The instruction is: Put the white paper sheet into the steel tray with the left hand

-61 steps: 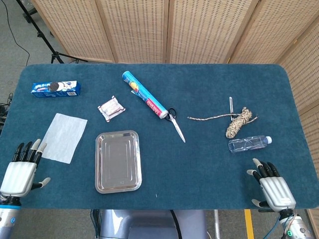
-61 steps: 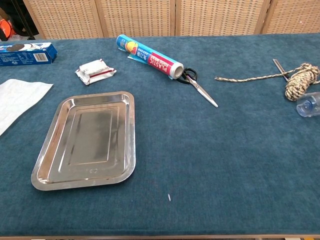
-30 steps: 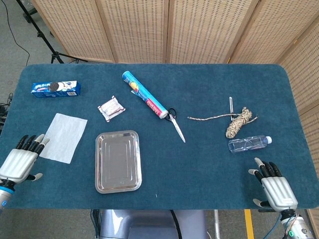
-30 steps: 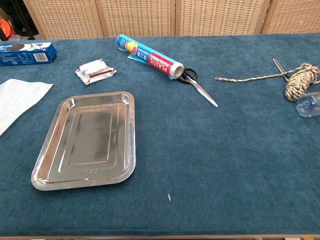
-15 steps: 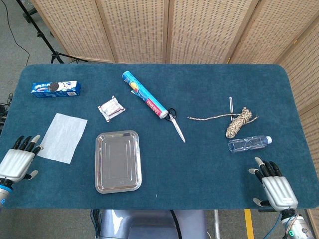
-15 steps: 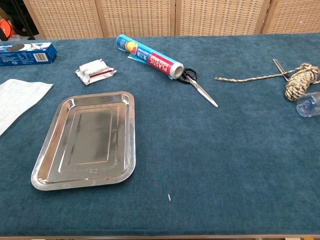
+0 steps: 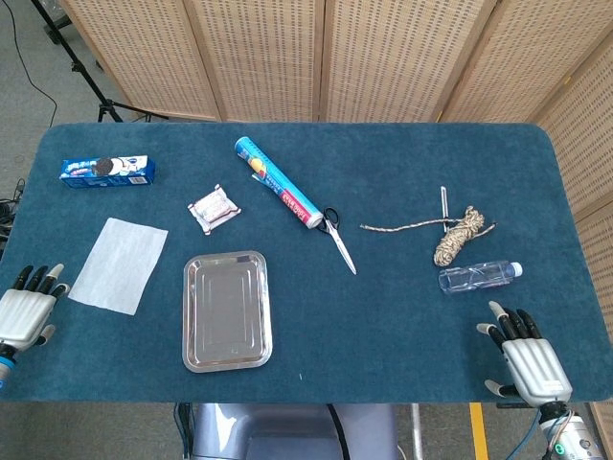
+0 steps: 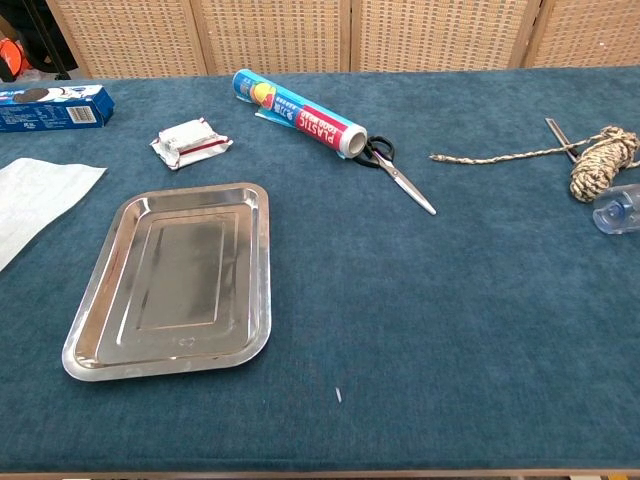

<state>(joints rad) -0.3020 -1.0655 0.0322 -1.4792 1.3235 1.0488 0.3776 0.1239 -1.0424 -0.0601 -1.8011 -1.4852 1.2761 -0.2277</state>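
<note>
A blue-carpeted tabletop (image 7: 383,316) seen from above and from chest height. The flat white paper sheet (image 7: 119,264) lies near the left edge of the tabletop, just left of the rectangular steel tray (image 7: 227,310), which sits empty by the front edge; the two are apart. The left hand (image 7: 23,309) hovers at the front left corner, just left of the sheet and not touching it, its fingers (image 7: 39,279) spread and holding nothing. The right hand (image 7: 529,360) is at the front right corner, fingers also spread and empty. Towards the back edge lie a blue box of biscuits (image 7: 107,171), a small white wrapped packet (image 7: 214,207), a roll of plastic wrap (image 7: 277,181) and a pair of scissors (image 7: 338,240). Near the right edge are a coil of rope (image 7: 459,235) and a clear plastic bottle (image 7: 479,277).
</note>
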